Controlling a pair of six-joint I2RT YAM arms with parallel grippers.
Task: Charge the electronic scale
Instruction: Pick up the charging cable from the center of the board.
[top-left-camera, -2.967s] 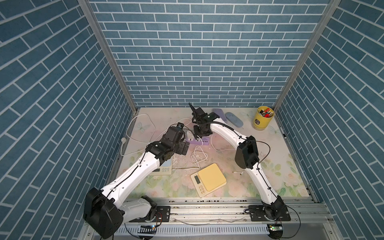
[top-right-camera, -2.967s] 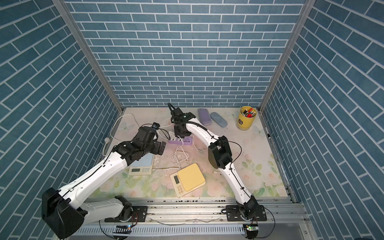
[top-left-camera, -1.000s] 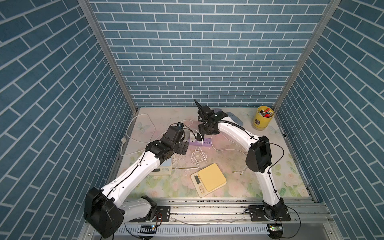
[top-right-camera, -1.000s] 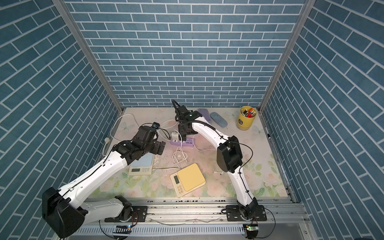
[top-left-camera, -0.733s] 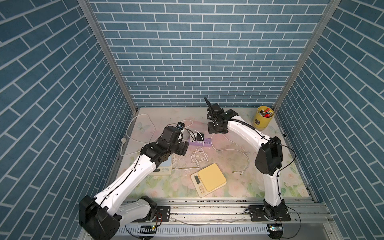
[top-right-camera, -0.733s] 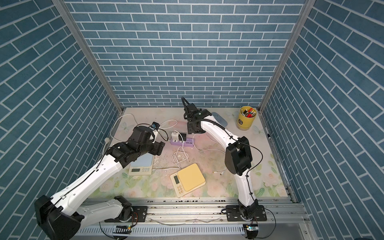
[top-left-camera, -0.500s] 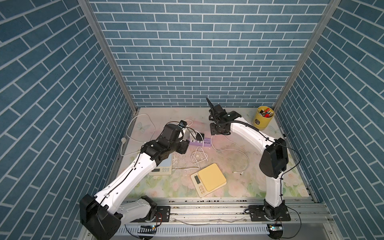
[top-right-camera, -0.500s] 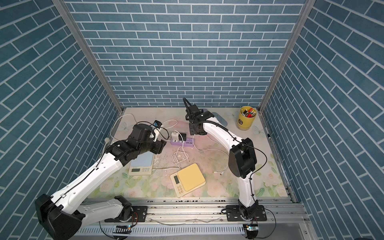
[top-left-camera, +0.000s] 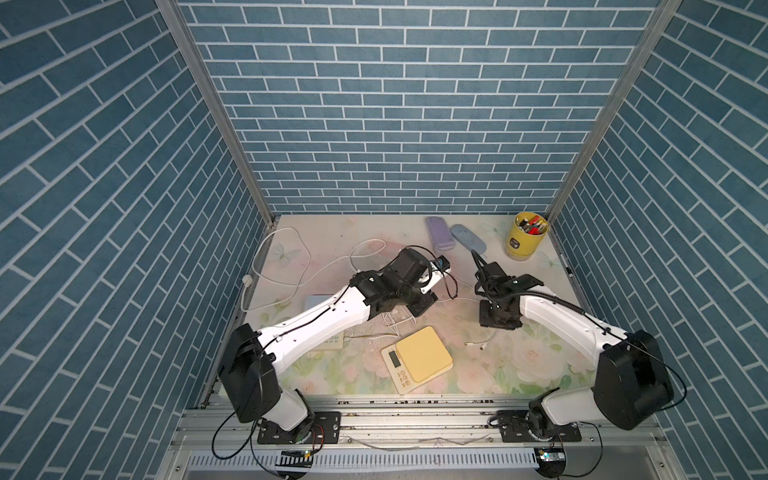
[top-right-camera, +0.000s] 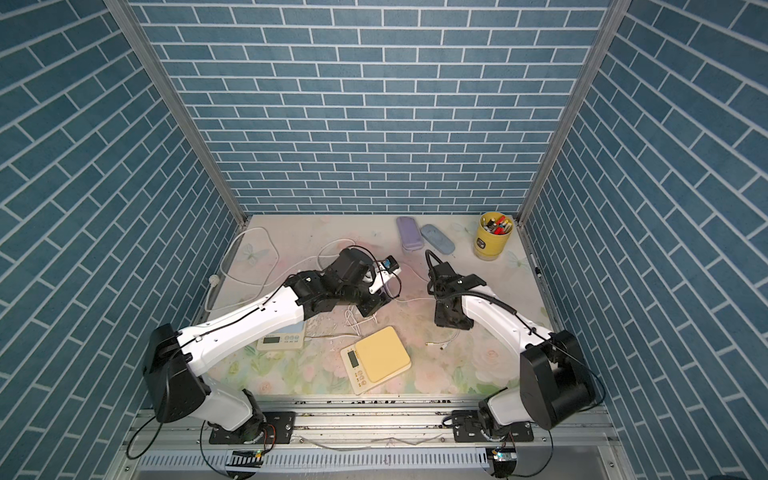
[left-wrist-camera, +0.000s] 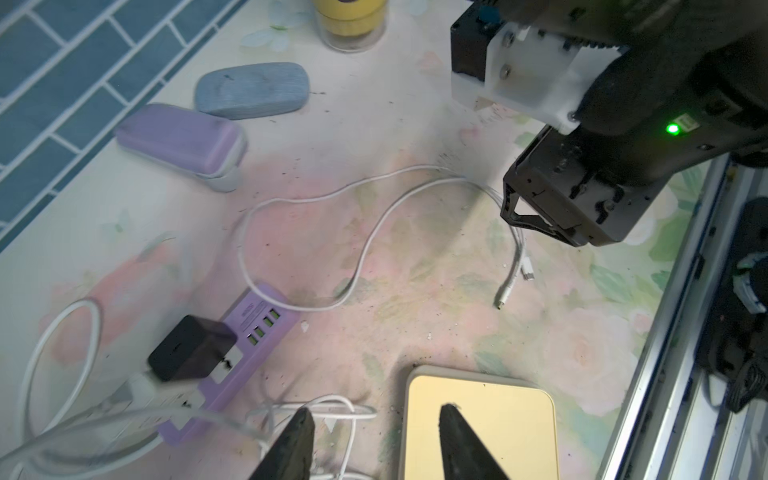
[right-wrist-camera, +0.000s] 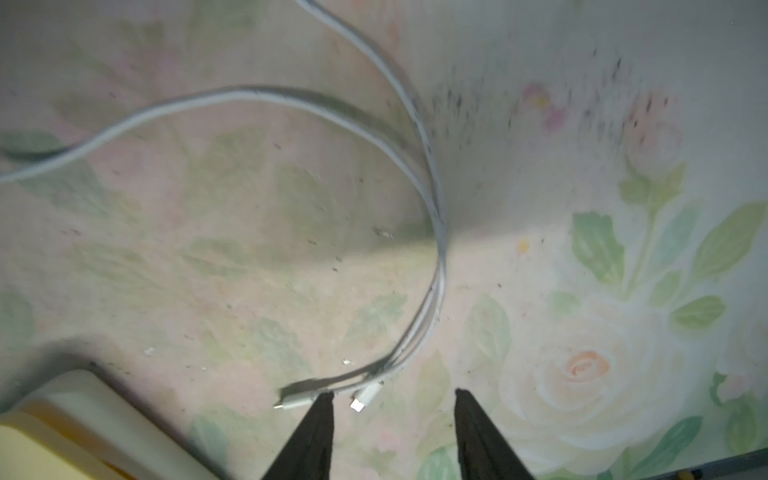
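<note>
1. At the far left, a thick white power cord (top-left-camera: 282, 266) is looped over the floral table mat (top-left-camera: 540, 374), close to the left wall.
2. A second, pale flat scale with a grey display (top-right-camera: 279, 340) is partly hidden beneath the left arm.
3. A purple power strip (left-wrist-camera: 232, 353) with a black cube adapter (left-wrist-camera: 189, 347) plugged in is shown in the left wrist view. A tangle of thin white wires (top-left-camera: 395, 322) is spread between it and the task's thing.
4. The left gripper (left-wrist-camera: 378, 411) is held above that tangle and the scale's edge, its fingers parted and nothing gripped.
5. The cream electronic scale with a square yellow plate (top-left-camera: 417, 359) is laid flat and askew at the centre front of the mat. A small display and buttons are carried on its left end.
6. A thin white charging cable (right-wrist-camera: 432, 232) is curved to the right of the scale. Its two plug ends (right-wrist-camera: 365, 397) are laid on the mat, apart from the scale.
7. The right gripper (right-wrist-camera: 392, 397) is poised over those plugs, fingers spread, nothing clasped. No fingertip touches a plug.
8. At the back right, a purple oblong case (top-left-camera: 439, 237), a blue oblong case (top-left-camera: 467, 243) and a yellow cup of pens (top-left-camera: 525, 241) are set well apart from the scale.
9. Bare mat is left to the front right of the scale, bounded by the metal front rail (top-left-camera: 415, 401) and the right wall.
</note>
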